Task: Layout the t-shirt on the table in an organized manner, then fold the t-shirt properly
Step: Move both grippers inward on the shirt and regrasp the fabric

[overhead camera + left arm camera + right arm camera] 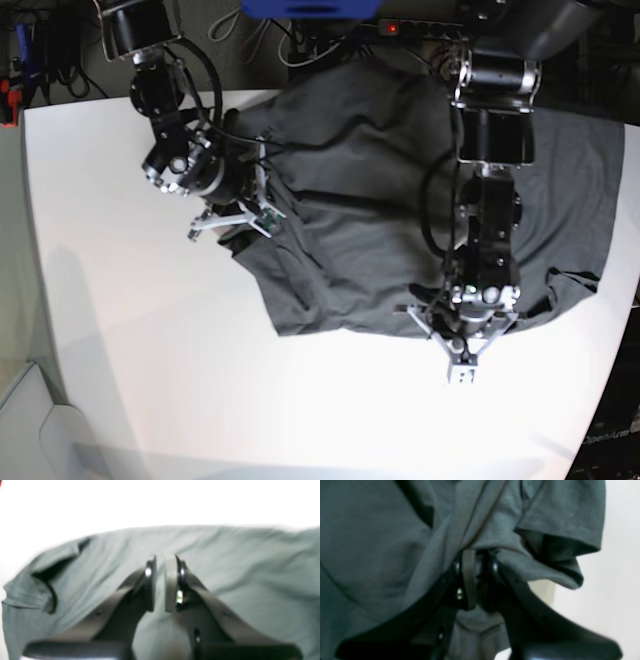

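Shirt: I see the t-shirt (370,200) spread dark and wrinkled over the far and right part of the table (150,350), not flat, with creases running across its middle.
Shirt edges: its near edge runs ragged from the left arm's wrist toward the right arm; on the base view's right the cloth reaches close to the table's rim, and a sleeve (575,285) pokes out there.
Right gripper: my right gripper (476,580) is clenched on a bunched fold of the t-shirt (382,542) at its left border; cloth drapes over the fingertips, and a sleeve opening (560,547) hangs just beside them.
Left gripper: my left gripper (160,582) sits over the shirt's near edge with its pads nearly together, a thin slit between them; I see nothing pinched in that slit, only cloth (237,567) lying beyond and below.
Open room: bare white table lies all along the near side and the base view's left, well apart from the cloth.
Tight spots: the far edge is crowded by the arm bases and cables (300,40).
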You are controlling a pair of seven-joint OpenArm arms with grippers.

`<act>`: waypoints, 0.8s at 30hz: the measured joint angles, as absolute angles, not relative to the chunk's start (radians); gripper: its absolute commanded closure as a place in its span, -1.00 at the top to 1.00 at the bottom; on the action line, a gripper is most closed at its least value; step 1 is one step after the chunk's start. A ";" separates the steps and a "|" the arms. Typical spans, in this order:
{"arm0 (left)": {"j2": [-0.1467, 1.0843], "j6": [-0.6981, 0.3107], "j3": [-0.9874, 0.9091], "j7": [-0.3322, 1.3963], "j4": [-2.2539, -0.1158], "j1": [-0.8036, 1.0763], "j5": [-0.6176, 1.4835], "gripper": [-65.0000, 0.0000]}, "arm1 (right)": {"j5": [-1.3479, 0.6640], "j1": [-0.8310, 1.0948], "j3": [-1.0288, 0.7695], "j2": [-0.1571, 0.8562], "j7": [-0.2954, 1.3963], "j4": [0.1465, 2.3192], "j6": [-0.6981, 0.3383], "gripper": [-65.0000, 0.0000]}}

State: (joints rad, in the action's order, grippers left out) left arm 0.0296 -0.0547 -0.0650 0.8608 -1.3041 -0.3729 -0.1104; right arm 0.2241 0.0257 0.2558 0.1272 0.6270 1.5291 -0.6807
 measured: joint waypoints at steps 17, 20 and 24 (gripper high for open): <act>-0.100 -0.057 0.142 0.969 -1.256 -0.253 -0.108 -0.80 | 0.221 0.000 0.251 0.127 0.642 1.525 -0.691 -0.80; -0.071 -0.057 0.141 0.936 -1.207 -0.255 -0.098 -0.80 | 0.231 -0.010 0.250 0.130 0.657 1.524 -0.692 -0.80; -0.047 -0.057 0.145 0.834 -1.150 -0.266 -0.084 -0.80 | 0.232 -0.010 0.250 0.131 0.661 1.531 -0.692 -0.80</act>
State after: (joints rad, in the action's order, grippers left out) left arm -0.0475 -0.0574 0.1452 0.8337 -1.1500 -0.2661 -0.0845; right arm 0.2321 -0.0105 0.2501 0.1314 0.6605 1.5307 -0.6922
